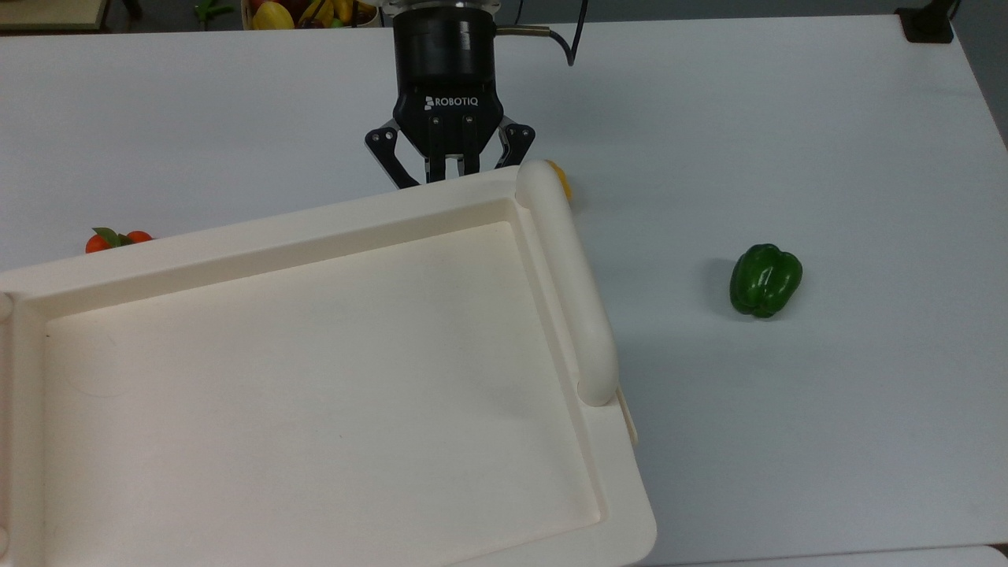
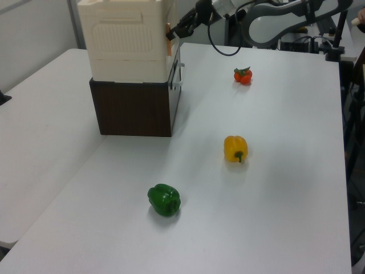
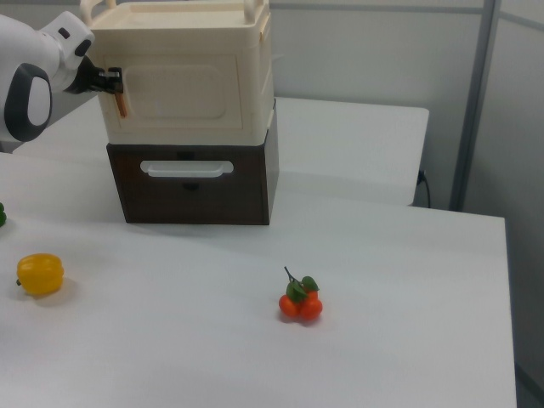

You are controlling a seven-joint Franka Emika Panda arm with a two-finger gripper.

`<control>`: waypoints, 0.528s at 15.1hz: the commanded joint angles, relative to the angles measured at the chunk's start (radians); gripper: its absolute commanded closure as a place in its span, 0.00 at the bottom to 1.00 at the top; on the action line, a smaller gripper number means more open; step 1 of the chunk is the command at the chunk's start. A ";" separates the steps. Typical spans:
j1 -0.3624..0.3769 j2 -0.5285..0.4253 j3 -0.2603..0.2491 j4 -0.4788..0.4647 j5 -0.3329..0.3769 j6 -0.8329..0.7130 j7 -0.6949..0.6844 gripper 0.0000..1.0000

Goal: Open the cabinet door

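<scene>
gripper (image 3: 113,82) fingers together on the brown handle (image 3: 121,104), to pull | cabinet door (image 3: 183,88) closed on the cream cabinet's front, 3 o'clock of gripper in right view

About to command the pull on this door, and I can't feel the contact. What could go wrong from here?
1. The pincer sits at the thin brown handle on the edge of the cabinet door. Such a small hold may slip as the pull begins.
2. The cream cabinet stands on the dark base. If it is loose, a hard pull might drag or tip it rather than swing the closed door.
</scene>
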 commanded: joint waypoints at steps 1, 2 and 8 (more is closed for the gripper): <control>-0.015 0.008 0.000 0.016 -0.013 0.020 -0.017 1.00; -0.018 -0.007 0.000 0.002 -0.010 0.018 -0.017 1.00; -0.020 -0.081 0.000 -0.064 0.001 0.010 -0.001 1.00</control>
